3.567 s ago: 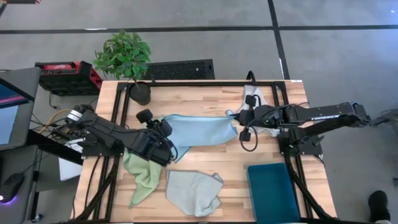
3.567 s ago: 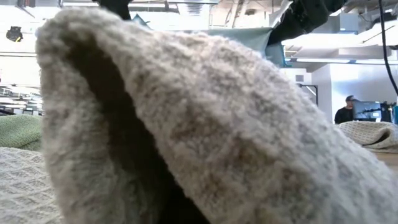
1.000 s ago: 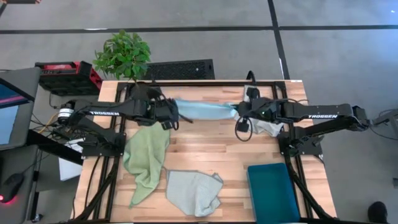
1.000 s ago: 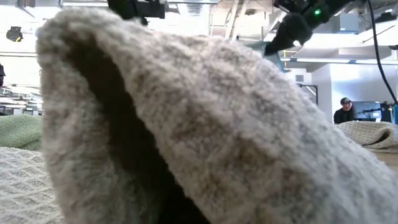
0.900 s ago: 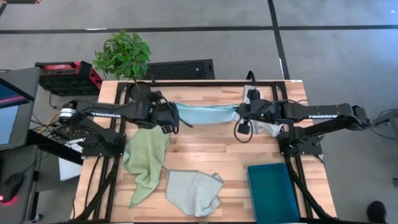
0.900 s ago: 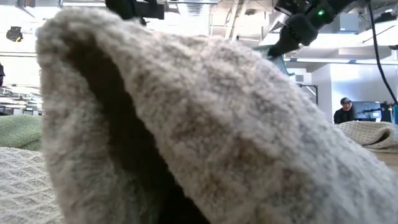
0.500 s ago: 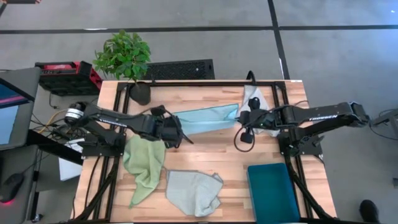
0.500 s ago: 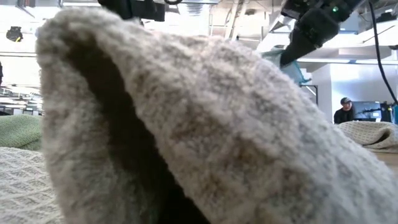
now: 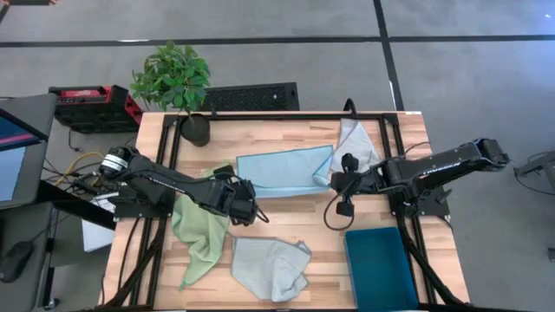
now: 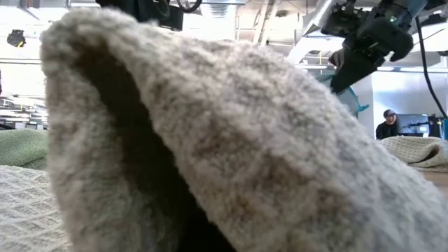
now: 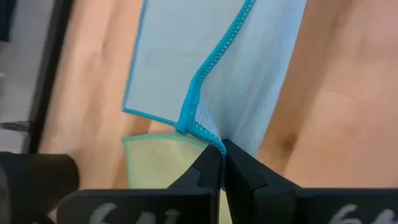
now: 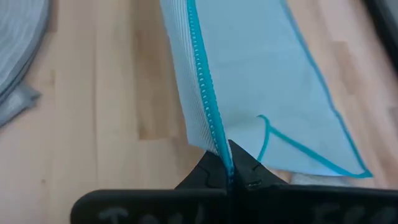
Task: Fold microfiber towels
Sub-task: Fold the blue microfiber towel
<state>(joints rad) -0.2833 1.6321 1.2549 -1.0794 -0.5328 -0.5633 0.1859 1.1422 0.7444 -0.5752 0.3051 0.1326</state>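
Note:
A light blue towel [image 9: 282, 169] lies spread on the middle of the table. Its near edge is raised between my two grippers and its far part rests on the wood. My left gripper [image 9: 257, 211] is shut at the towel's near left corner, my right gripper [image 9: 340, 180] at its near right corner. A light green towel [image 9: 204, 230] lies crumpled under the left arm. A pale grey-blue towel [image 9: 270, 267] lies by the near edge and fills the low view [image 10: 210, 140]. Another [image 9: 355, 141] lies at the far right. My left gripper [image 11: 221, 152] pinches the light blue towel's corner at its bright blue stitched hem [image 11: 208, 138] between both fingers, slanting down from the table's left. One layer or several, I cannot tell. The corner is lifted and the cloth slopes away to the table. My right gripper [image 12: 229, 155] pinches the stitched hem [image 12: 214, 140] at the towel's other near corner between both fingers, slanting down from the table's right. That corner is raised off the wood. The cloth runs from it down onto the table.
A teal bin [image 9: 380, 264] stands at the near right corner. A potted plant [image 9: 178, 87] stands at the far left corner. Bare wood [image 9: 295, 217] shows between the light blue towel and the towels by the near edge.
Both grippers have gone toward the table's near edge and down, staying shut on the light blue towel's corners. The towel, a narrow band strung between them a second ago, is now spread wide. Its far edge has stayed near the far side while its held edge came nearer.

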